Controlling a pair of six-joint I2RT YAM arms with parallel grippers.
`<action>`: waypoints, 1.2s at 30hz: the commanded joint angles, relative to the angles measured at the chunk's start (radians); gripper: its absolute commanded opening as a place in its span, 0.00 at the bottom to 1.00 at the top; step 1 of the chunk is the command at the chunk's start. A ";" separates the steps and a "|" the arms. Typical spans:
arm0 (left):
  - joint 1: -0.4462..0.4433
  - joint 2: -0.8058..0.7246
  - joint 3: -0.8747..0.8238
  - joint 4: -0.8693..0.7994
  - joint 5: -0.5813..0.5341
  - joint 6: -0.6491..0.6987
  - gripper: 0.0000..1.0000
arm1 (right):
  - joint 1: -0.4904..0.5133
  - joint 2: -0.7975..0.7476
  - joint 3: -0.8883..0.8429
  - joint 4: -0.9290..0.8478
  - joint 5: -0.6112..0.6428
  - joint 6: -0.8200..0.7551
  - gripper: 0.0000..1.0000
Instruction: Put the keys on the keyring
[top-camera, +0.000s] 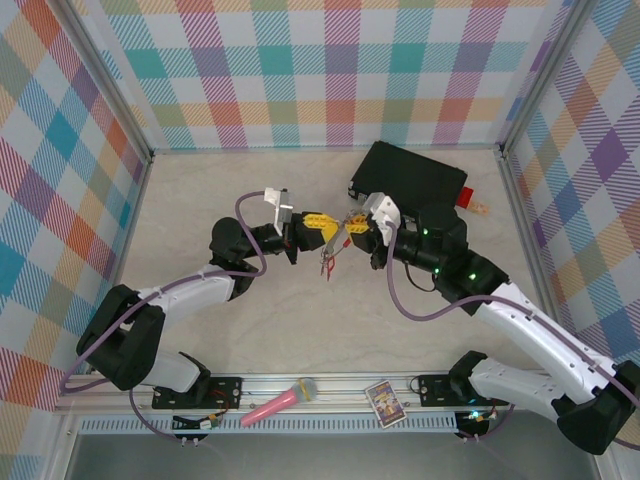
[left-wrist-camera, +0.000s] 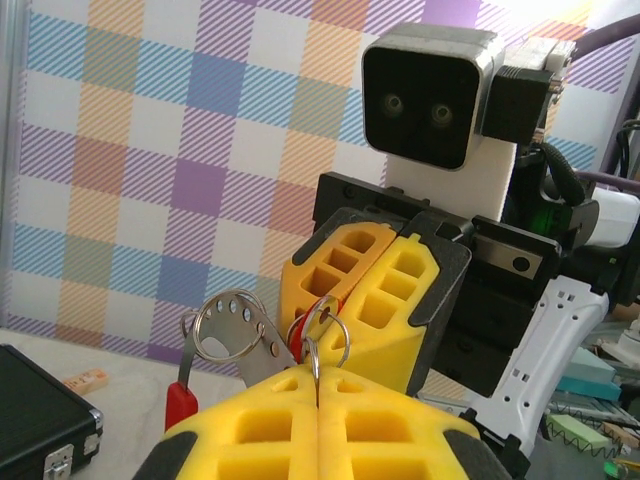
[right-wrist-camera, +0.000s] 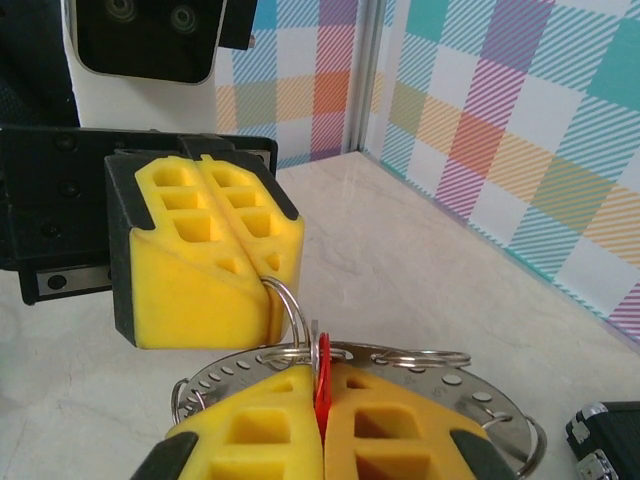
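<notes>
Left gripper: fingers pressed together on a thin metal loop, judged to be the keyring.
Keyring position: projects from the left fingertips toward the right arm, held above the table at mid-workspace.
Perforated metal plate: hangs just beside the loops, with a second red tag below it.
Right gripper: clamped on a red key tag, thin edge up between the pads.
Governing relation: the grippers face tip to tip along the left-right line. The tag lies just right of the keyring, near touching; actual contact cannot be told.
Nearer arm: both equally close.
Writing: none legible. The print on the card at the near rail is too small to read.
</notes>
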 joint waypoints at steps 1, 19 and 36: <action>-0.009 0.014 0.032 0.053 0.041 -0.017 0.00 | -0.004 0.013 0.054 -0.026 -0.016 -0.036 0.01; -0.012 0.008 0.034 -0.072 0.032 0.072 0.00 | -0.005 0.061 0.167 -0.161 -0.025 -0.144 0.03; -0.014 -0.001 0.041 -0.117 0.050 0.099 0.00 | -0.002 0.111 0.246 -0.285 0.011 -0.229 0.05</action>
